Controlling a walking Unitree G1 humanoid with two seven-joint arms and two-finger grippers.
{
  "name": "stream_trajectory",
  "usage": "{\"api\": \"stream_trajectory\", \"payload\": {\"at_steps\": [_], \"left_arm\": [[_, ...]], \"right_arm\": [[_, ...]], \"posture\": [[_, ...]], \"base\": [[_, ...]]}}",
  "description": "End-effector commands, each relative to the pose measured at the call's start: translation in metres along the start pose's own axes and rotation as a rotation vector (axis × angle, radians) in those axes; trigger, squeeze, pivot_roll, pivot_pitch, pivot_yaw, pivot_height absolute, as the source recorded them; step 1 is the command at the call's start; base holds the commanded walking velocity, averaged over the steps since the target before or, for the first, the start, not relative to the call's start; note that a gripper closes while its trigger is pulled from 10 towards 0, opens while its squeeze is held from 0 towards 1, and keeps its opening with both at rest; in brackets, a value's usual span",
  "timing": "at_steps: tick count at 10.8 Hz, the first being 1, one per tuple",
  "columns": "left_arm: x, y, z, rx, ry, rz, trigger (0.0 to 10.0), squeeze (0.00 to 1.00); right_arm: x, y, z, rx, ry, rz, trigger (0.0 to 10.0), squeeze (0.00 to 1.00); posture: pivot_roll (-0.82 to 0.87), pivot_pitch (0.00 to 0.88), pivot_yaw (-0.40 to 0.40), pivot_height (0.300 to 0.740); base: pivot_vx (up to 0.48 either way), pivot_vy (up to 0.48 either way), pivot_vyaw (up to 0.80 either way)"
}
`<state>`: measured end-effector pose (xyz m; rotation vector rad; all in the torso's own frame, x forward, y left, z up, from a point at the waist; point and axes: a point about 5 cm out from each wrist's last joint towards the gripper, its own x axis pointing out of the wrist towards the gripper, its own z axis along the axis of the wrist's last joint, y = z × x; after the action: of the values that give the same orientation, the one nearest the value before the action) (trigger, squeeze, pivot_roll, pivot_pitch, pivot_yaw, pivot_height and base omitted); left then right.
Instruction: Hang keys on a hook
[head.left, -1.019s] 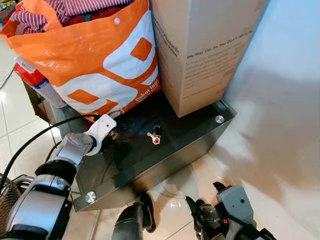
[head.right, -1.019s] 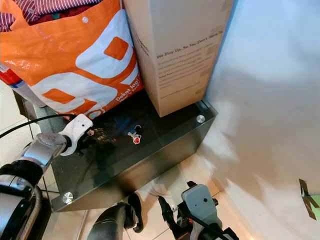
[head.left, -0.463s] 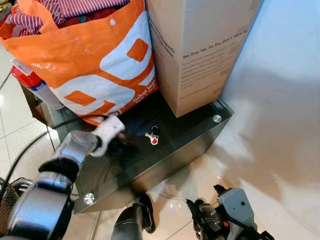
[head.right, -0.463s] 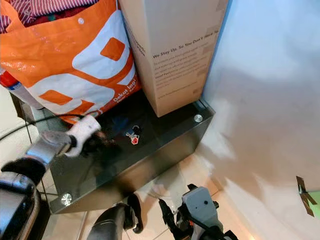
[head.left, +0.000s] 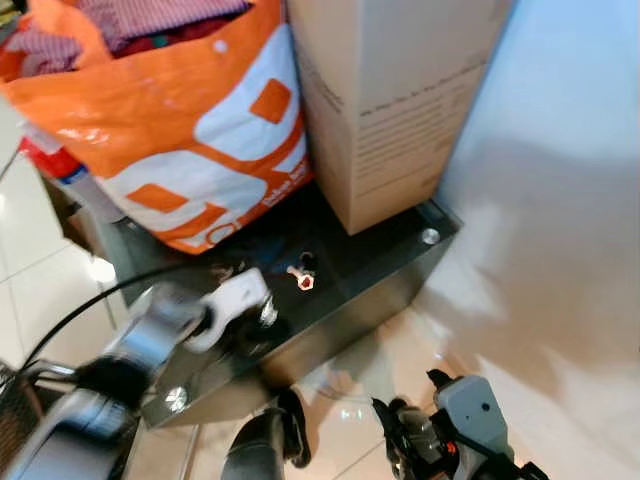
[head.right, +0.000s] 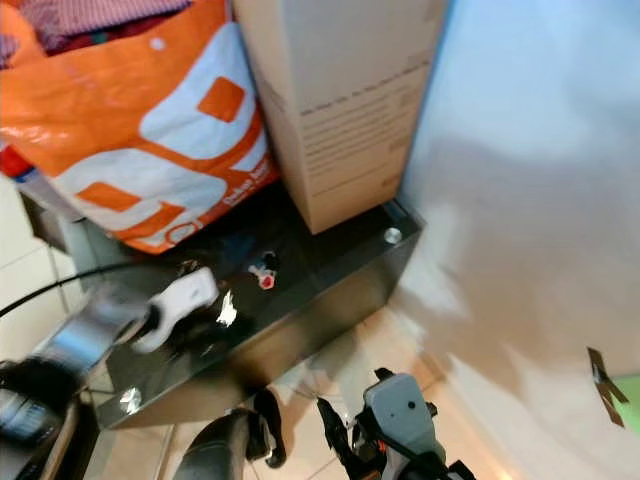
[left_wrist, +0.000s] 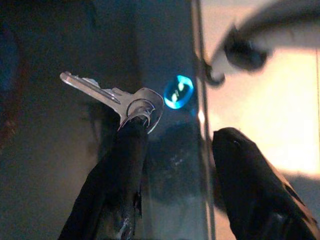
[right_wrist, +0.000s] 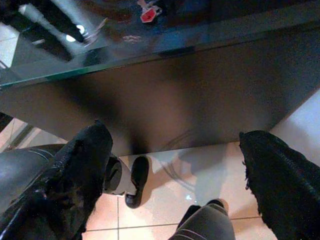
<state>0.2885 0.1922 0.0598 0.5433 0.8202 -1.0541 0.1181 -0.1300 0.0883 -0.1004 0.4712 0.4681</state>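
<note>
A silver key (left_wrist: 115, 97) rests with its round head against the tip of one finger of my left gripper (left_wrist: 180, 130); the other finger stands well apart, so the gripper is open. In the eye views that gripper (head.left: 264, 322) is blurred, low over the front part of the dark glass table (head.left: 370, 260), with a bright glint (head.left: 268, 313) at its fingers. A second small key with a red tag (head.left: 303, 279) lies on the glass farther back. My right gripper (right_wrist: 175, 135) hangs open below the table's front edge, above the floor.
An orange and white bag (head.left: 190, 120) stuffed with clothes and a tall cardboard box (head.left: 390, 100) stand at the back of the table. A pale wall (head.left: 560, 150) rises on the right. Tiled floor (head.left: 480, 330) lies in front, and a black cable (head.left: 90, 310) runs along my left arm.
My left arm has swung from the left side of the glass toward its middle front, now blurred by motion. The red-tagged key stays in place. The view has shifted slightly.
</note>
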Motion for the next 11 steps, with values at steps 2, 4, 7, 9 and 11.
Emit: {"api": "stream_trajectory", "payload": {"at_steps": [2, 4, 7, 9, 11], "left_arm": [[-0.019, -0.008, -0.022, 0.022, 0.114, -0.038, 10.0, 0.00], [-0.033, -0.003, -0.023, 0.055, 0.122, 0.019, 10.0, 0.00], [-0.038, 0.002, -0.005, 0.054, -0.012, 0.092, 10.0, 1.00], [-0.038, 0.000, -0.013, 0.078, 0.021, 0.106, 10.0, 1.00], [-0.029, -0.007, -0.019, 0.022, 0.015, 0.071, 10.0, 0.00]], "right_arm": [[0.000, 0.005, 0.000, 0.014, -0.004, 0.017, 10.0, 0.00], [0.001, 0.005, 0.000, 0.015, -0.007, 0.018, 10.0, 0.00], [0.002, 0.004, 0.000, 0.012, -0.008, 0.021, 10.0, 0.00], [0.002, 0.005, -0.001, 0.014, -0.006, 0.022, 10.0, 0.00], [0.002, 0.005, -0.001, 0.013, -0.005, 0.022, 10.0, 0.00]], "posture": [[-0.25, 0.291, 0.109, 0.732], [-0.25, 0.290, 0.109, 0.732], [-0.25, 0.291, 0.106, 0.732], [-0.25, 0.291, 0.107, 0.732], [-0.25, 0.293, 0.106, 0.732]], "base": [[0.000, 0.000, 0.00], [0.000, 0.000, 0.00], [0.000, 0.000, 0.00], [0.000, 0.000, 0.00], [0.000, 0.000, 0.00]]}}
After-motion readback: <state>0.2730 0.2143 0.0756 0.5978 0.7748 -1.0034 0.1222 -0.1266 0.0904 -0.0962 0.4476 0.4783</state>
